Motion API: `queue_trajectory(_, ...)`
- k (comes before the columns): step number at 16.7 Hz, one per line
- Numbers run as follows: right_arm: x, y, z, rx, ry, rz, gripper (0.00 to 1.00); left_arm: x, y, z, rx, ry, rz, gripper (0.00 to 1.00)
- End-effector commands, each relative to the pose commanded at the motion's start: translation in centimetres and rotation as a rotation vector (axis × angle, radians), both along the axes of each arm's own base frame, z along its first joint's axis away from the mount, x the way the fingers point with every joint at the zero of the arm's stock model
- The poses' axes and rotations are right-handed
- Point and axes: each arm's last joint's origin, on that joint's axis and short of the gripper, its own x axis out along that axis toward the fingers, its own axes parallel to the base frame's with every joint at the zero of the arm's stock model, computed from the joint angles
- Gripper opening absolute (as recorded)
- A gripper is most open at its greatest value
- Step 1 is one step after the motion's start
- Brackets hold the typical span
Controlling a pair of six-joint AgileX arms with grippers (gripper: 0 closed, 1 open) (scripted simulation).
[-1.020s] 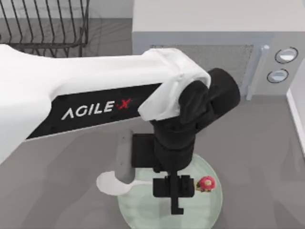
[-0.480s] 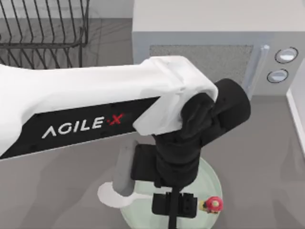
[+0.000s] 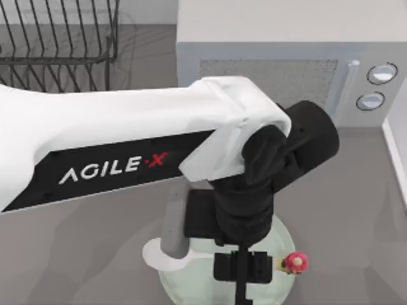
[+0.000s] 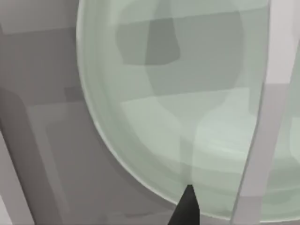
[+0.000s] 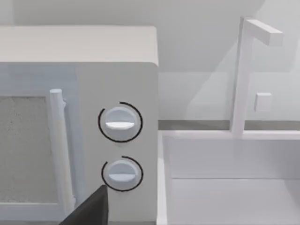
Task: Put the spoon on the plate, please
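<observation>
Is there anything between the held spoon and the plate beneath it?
Nothing visible. The left gripper holds the spoon over the plate; the plate's surface looks bare in the left wrist view.

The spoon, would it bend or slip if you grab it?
The spoon probably stays stiff: its thin handle runs straight through the left gripper. It looks glossy, so perhaps slippery. On the plate, its round knob might let it roll slightly.

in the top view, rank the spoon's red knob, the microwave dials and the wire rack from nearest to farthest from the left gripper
1. Red knob, just right of the left gripper, over the plate's edge.
2. Microwave dials, far right, at the back.
3. Wire rack, back left corner.
</observation>
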Motion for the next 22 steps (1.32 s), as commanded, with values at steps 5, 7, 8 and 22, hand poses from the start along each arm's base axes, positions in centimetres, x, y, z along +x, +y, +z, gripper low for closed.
queue_trajectory(5,0.0,0.0,0.0,0.000,0.000,0.000,1.00,2.0,-0.1,-2.3,0.004,-0.030,0.069,0.00)
queue_trajectory(7,0.0,0.0,0.0,0.000,0.000,0.000,1.00,2.7,0.1,-3.6,0.021,-0.030,0.091,0.00)
queue_trajectory(8,0.0,0.0,0.0,0.000,0.000,0.000,1.00,2.9,0.2,-4.4,0.033,-0.027,0.099,0.00)
queue_trajectory(22,0.0,0.0,0.0,0.000,0.000,0.000,1.00,3.2,0.6,-6.3,0.070,-0.006,0.111,0.53)
